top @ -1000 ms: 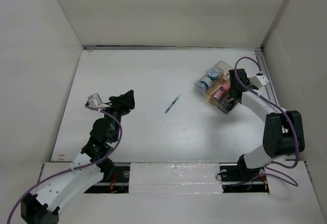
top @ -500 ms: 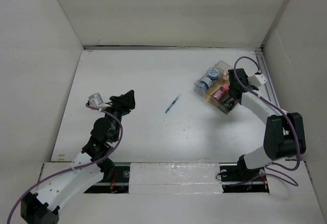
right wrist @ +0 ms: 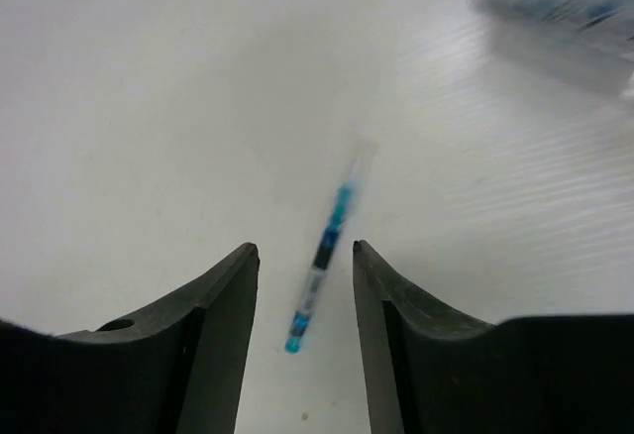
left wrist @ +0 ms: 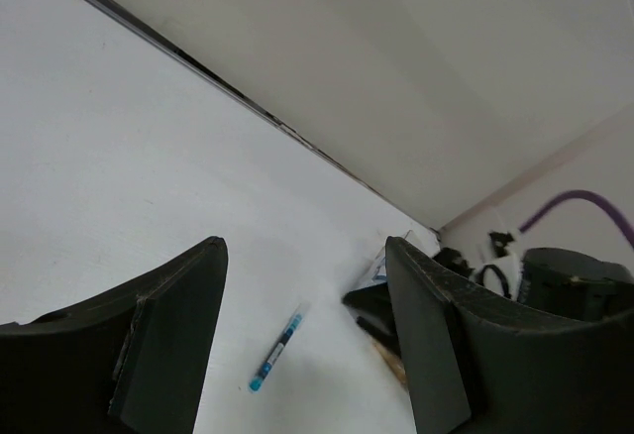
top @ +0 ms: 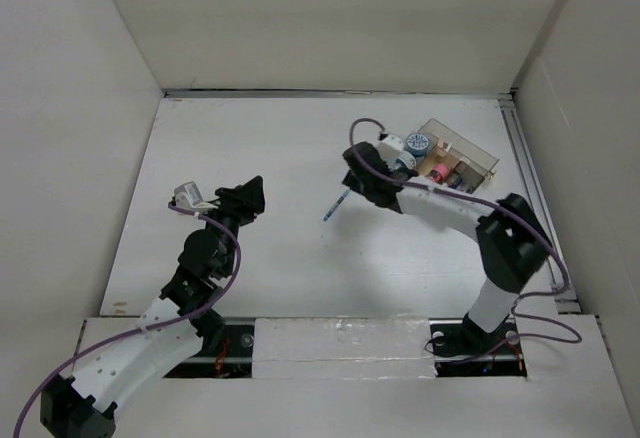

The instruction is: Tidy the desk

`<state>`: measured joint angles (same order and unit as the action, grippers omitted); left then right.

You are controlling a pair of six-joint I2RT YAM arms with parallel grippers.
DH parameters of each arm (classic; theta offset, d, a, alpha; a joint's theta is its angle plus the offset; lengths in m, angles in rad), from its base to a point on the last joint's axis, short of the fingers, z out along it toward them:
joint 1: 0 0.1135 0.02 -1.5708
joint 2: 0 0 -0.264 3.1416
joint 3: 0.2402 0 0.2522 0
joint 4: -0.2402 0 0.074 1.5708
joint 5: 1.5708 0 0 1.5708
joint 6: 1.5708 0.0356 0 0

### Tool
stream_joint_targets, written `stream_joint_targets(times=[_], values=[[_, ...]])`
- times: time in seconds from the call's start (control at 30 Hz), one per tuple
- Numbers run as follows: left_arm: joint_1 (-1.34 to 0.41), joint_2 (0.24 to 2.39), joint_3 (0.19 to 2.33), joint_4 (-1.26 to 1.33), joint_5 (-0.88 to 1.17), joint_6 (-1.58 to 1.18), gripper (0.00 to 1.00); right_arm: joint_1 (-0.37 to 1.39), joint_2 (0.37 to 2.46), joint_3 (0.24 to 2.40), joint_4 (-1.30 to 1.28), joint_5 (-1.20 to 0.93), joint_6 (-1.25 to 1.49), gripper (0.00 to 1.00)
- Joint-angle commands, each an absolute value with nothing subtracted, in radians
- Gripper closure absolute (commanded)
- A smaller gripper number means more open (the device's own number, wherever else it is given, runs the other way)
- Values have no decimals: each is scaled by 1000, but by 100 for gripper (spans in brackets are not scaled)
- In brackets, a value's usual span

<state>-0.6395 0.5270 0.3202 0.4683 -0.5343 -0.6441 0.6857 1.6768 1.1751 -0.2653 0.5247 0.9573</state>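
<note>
Right gripper (top: 355, 180) had swung from the clear plastic compartment box (top: 470, 153) near the far right corner to mid-desk, jaws parted above a slim, smooth, blue-tipped pen (right wrist: 322, 256). Likely next: lower and pinch its round barrel. Left gripper (left wrist: 302, 246) hung wide open over the flat matte white desk (top: 280, 148), left side.

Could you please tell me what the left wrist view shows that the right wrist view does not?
Only the left wrist view shows the left gripper, open, the right arm with its purple cable, and the dark seam under the back wall. Only the right wrist view shows the right gripper, open, with the blue pen ahead between its fingers. Both show the blue pen lying on the white desk.
</note>
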Motion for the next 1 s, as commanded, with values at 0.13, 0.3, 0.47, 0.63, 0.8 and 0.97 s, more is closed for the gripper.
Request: stream_joint_targets(times=[0.13, 0.3, 0.47, 0.63, 0.8, 0.97], values=[[-641, 515, 347, 514, -543, -630, 39, 841, 1902, 1356, -345, 514, 1006, 45], [-641, 515, 347, 515, -532, -634, 39, 841, 1931, 1339, -354, 558, 1041, 45], [-641, 523, 351, 515, -523, -635, 39, 776, 1954, 1325, -322, 535, 1035, 49], [-641, 526, 353, 512, -525, -635, 39, 764, 2008, 1364, -325, 535, 1000, 55], [-641, 534, 354, 512, -528, -635, 39, 764, 2054, 1379, -328, 502, 986, 69], [-641, 532, 351, 517, -532, -635, 39, 764, 2037, 1347, -333, 514, 996, 89]])
